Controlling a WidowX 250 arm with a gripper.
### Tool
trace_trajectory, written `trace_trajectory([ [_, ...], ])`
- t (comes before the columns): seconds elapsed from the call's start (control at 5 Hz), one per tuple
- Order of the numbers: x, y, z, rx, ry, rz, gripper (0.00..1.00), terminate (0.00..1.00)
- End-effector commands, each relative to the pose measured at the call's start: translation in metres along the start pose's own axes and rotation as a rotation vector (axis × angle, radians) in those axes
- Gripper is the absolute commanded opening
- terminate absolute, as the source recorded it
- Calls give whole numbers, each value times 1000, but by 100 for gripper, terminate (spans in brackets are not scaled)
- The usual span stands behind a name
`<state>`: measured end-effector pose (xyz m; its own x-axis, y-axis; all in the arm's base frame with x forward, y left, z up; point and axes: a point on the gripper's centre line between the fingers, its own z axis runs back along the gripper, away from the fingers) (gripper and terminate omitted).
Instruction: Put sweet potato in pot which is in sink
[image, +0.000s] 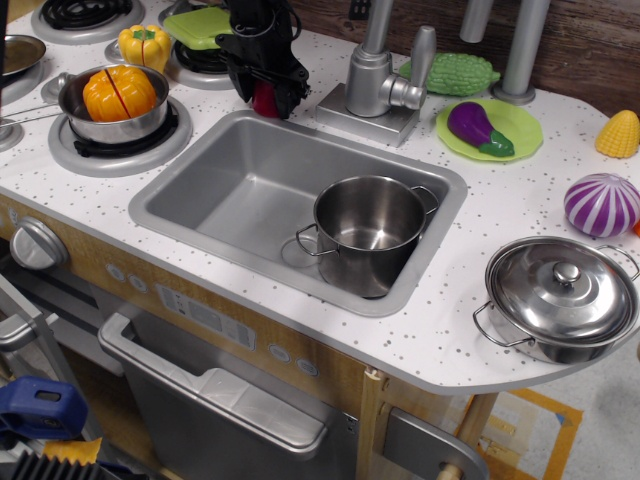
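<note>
A toy kitchen counter seen from above and in front. A black gripper (265, 90) hangs at the back edge of the grey sink (200, 205), its fingers closed on either side of the small dark red sweet potato (264, 98), which sits at the counter just behind the sink's rim. Whether the sweet potato is lifted clear of the tabletop (480, 215) cannot be told.

Inside the sink, toward its right end, stands the shiny steel pot (368, 230), upright and empty, with thin loop handles on either side. It is well apart from the gripper.

A silver faucet (380, 75) rises behind the sink, just right of the gripper. To the left, a small steel pan (112, 115) on a burner holds an orange vegetable. To the right of the faucet, a purple eggplant (478, 128) lies on a green plate (518, 118). Farther right sit a purple-and-white striped ball (601, 204) and a wider lidded pot (560, 297).
</note>
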<state>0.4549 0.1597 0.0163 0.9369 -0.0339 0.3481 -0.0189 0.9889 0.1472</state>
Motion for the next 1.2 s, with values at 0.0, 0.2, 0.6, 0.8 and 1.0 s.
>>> trace_trajectory([
  [0.0, 22, -2, 76, 105, -87, 33, 0, 0],
  [0.2, 14, -20, 88, 102, -67, 100, 0, 0],
  [0.6, -17, -77, 94, 71, -38, 292, 0, 0],
  [0.8, -27, -106, 92, 24, -39, 388, 0, 0],
  [1.0, -32, -124, 87, -33, -12, 466, 0, 0],
])
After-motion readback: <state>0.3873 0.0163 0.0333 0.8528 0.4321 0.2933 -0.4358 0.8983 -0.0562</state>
